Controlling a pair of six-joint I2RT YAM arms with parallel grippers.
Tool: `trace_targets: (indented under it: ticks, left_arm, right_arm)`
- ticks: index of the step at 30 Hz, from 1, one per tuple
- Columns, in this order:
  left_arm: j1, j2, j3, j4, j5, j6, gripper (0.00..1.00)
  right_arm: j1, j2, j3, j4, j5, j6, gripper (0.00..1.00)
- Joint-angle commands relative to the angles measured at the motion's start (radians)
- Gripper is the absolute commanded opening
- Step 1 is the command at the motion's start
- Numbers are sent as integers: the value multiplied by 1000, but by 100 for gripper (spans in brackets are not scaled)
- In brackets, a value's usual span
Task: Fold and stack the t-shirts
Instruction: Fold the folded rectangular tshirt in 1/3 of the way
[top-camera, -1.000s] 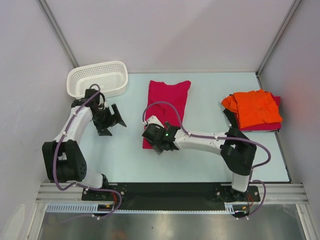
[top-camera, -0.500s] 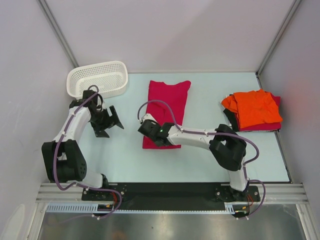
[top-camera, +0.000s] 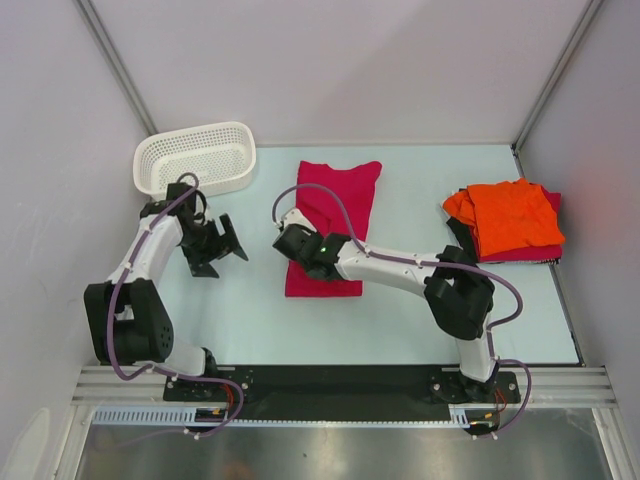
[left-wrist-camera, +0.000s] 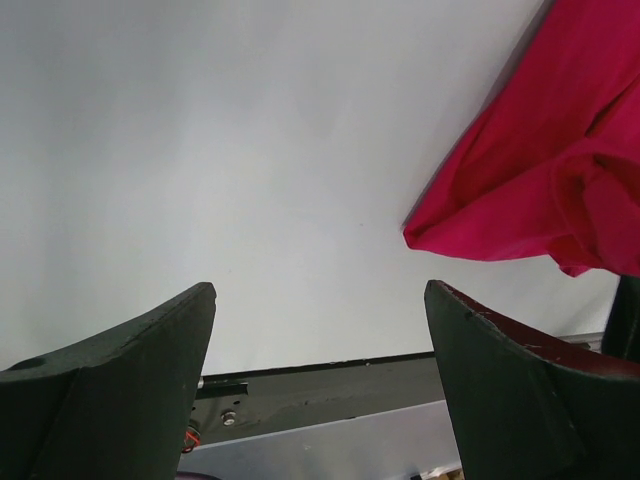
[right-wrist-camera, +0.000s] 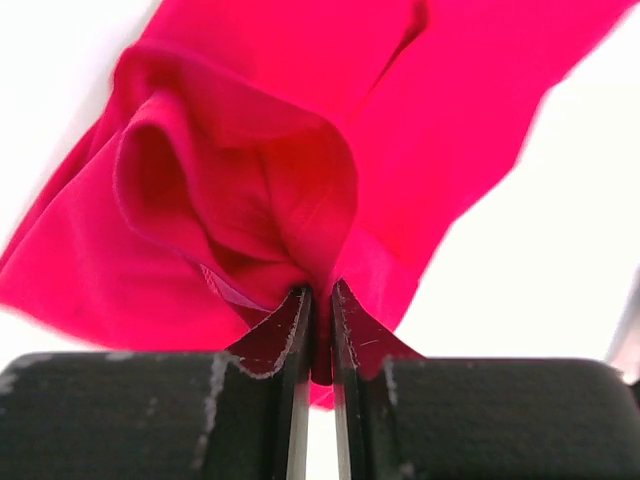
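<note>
Fold of crimson t-shirt (right-wrist-camera: 250, 180) clamped in right gripper (right-wrist-camera: 320, 297), cloth bunched just ahead of its tips; left gripper (left-wrist-camera: 318, 292) jaws wide apart, same shirt lying ahead to its right.

1. It looked like a robotics lab cell.
2. Plain white panels (top-camera: 350, 70) walled in a pale table (top-camera: 420, 320).
3. A left arm (top-camera: 145, 262) and a right arm (top-camera: 400, 272) stood bolted to an aluminium rail (top-camera: 570, 380).

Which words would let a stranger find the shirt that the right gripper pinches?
On the table, look at the middle, between the white basket far left and the stack at right. A crimson shirt lies there, folded into a long strip. It alone lies single, pinched by the right gripper.
</note>
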Motion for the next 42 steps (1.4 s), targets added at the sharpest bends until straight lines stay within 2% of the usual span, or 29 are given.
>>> trace_targets:
  ticks: [1,3,5,6,9,13,16,17,18,20,21,22,23,24,25,26,28,29,31,32,36,40,42]
  left_arm:
    - [8,-23,-17,13,13,23,91]
    - [9,-26,-26,13,19,27,91]
    - [7,-32,-38,15,28,28,91]
    - [9,-34,-40,15,33,33,91]
    - [8,-43,-52,16,39,39,92]
    - [9,-46,-64,19,47,43,93]
    - [9,-51,-71,28,54,40,93]
    - [9,-49,-71,31,57,40,93]
    - [9,-51,-74,34,66,39,93]
    - [9,-45,-77,42,76,39,93]
    - [9,-45,-78,45,82,37,92]
    - [8,-45,-80,54,91,40,89]
    - [7,-48,-83,65,109,43,69]
    - [9,-52,-87,79,134,45,41]
    - [8,-67,-92,111,177,39,4]
    - [1,-75,-95,134,204,25,0]
    - [-12,-80,-86,189,247,10,0]
    - [-37,-69,-74,197,254,-1,0]
    - [-66,-39,-32,222,264,-9,0]
    - [-109,6,-17,231,270,-24,0]
    - [-195,132,92,290,274,-67,0]
    - [-278,271,207,312,292,-102,0]
    - [-298,349,266,312,301,-108,0]
  right_arm:
    - [-8,-3,60,82,216,-91,13]
    - [-14,52,80,99,341,-116,14]
    - [-26,118,126,99,422,-139,39]
    - [-34,140,143,99,483,-139,57]
    - [-63,213,215,44,560,-146,100]
    - [-81,212,307,-125,580,1,100]
    - [-89,104,287,-154,479,107,100]
    - [-92,73,269,-157,401,146,100]
    - [-95,40,222,-156,354,162,98]
    - [-103,-75,154,-101,194,167,80]
    - [-104,-122,78,-69,142,174,31]
    - [-110,-202,37,-12,88,176,0]
    - [-118,-246,8,5,-3,214,0]
    - [-129,-282,-22,39,-82,213,0]
    - [-161,-314,-79,79,-152,229,0]
    - [-178,-370,-101,93,-250,252,0]
    - [-239,-409,-159,132,-346,315,0]
    - [-261,-428,-185,154,-453,329,0]
    - [-300,-423,-243,198,-535,373,0]
    - [-323,-396,-251,208,-625,378,0]
    - [-342,-290,-251,216,-743,398,0]
    - [-380,-199,-256,298,-953,466,0]
    - [-399,-154,-257,340,-1001,512,0]
